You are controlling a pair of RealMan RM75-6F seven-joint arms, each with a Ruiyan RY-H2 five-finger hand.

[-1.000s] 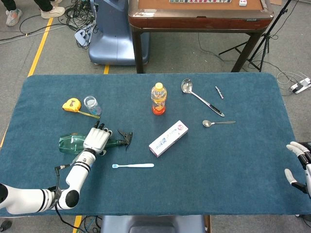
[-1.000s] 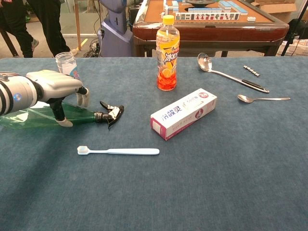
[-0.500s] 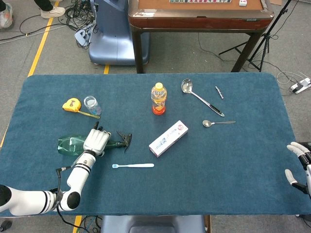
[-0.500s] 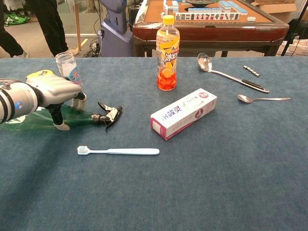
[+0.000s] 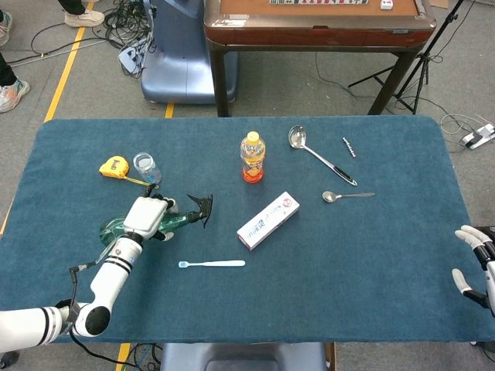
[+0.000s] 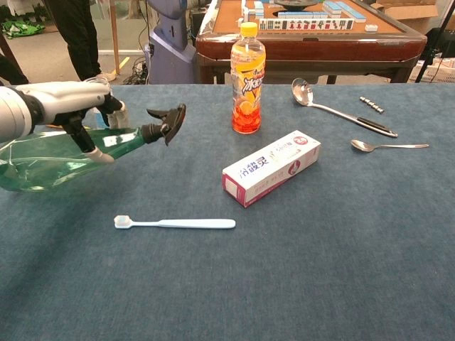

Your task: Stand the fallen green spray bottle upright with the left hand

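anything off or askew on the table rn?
Only the green spray bottle: it is tilted, nozzle end raised off the cloth, gripped by the left robot hand, not yet upright. The toothpaste box, toothbrush, ladle and spoon lie flat; no spills or damage.

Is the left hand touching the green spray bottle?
Touching: chest view shows the left hand with fingers wrapped around the green spray bottle, nozzle end lifted.

green spray bottle base still on the table, nozzle end tilted up, in left hand
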